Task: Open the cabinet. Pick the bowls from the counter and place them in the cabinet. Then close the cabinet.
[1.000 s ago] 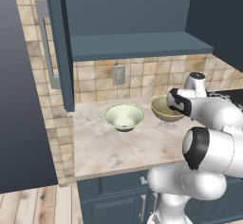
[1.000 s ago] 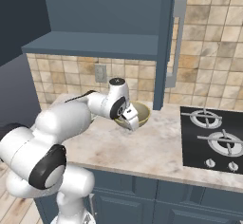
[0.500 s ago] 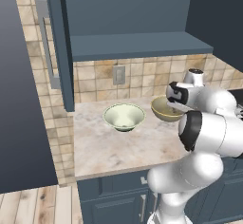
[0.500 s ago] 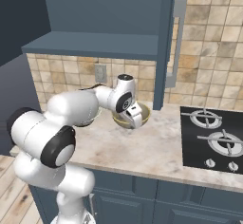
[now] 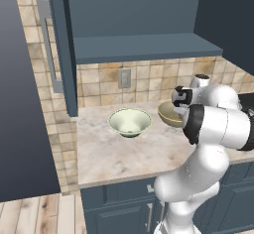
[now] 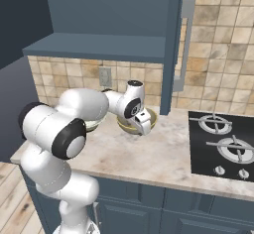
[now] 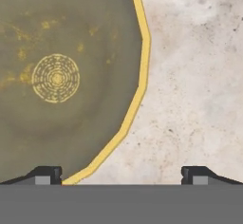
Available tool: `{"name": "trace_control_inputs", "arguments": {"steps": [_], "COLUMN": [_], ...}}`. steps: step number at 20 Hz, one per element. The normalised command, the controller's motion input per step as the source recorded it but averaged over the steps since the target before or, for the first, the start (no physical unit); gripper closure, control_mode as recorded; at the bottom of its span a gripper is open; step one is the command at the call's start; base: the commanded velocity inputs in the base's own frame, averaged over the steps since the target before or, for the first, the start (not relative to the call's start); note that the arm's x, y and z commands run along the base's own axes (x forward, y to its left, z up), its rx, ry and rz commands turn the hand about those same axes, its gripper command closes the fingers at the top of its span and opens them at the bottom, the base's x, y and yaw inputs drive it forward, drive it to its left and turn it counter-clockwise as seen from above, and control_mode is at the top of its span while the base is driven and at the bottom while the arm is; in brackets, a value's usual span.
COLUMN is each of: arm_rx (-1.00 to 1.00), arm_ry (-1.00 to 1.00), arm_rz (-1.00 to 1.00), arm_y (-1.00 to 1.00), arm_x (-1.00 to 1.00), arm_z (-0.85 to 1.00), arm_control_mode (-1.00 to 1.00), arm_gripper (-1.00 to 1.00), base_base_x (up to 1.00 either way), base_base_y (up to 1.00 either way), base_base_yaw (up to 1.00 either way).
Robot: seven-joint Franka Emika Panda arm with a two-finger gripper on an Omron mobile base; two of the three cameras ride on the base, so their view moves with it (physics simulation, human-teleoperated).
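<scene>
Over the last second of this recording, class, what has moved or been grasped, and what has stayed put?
The arm has swung its elbow up and over, bringing the open gripper lower over the rim of the mustard bowl. Nothing has been gripped or released. Both the mustard bowl and the cream-green bowl stayed on the counter, and the cabinet stayed open.

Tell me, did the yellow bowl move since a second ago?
No. The yellow bowl sits at the same spot beside the green bowl, below and to the right of the wall socket. The open gripper hangs at its rim.
</scene>
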Motion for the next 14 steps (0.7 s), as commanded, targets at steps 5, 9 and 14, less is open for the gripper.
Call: {"name": "trace_control_inputs", "arguments": {"steps": [5, 9, 14], "arm_rx": [0.0, 0.0, 0.02], "arm_ry": [0.0, 0.0, 0.0], "arm_rz": [0.0, 0.0, 0.0], "arm_y": [0.0, -0.01, -0.05], "arm_x": [0.17, 0.23, 0.15], "arm_z": [-0.24, -0.15, -0.06], "arm_control_mode": [-1.0, -1.0, -1.0], "arm_gripper": [-1.0, -1.0, -1.0], "base_base_x": [0.0, 0.0, 0.0], "base_base_y": [0.0, 0.0, 0.0], "base_base_yaw": [0.0, 0.0, 0.0]}}
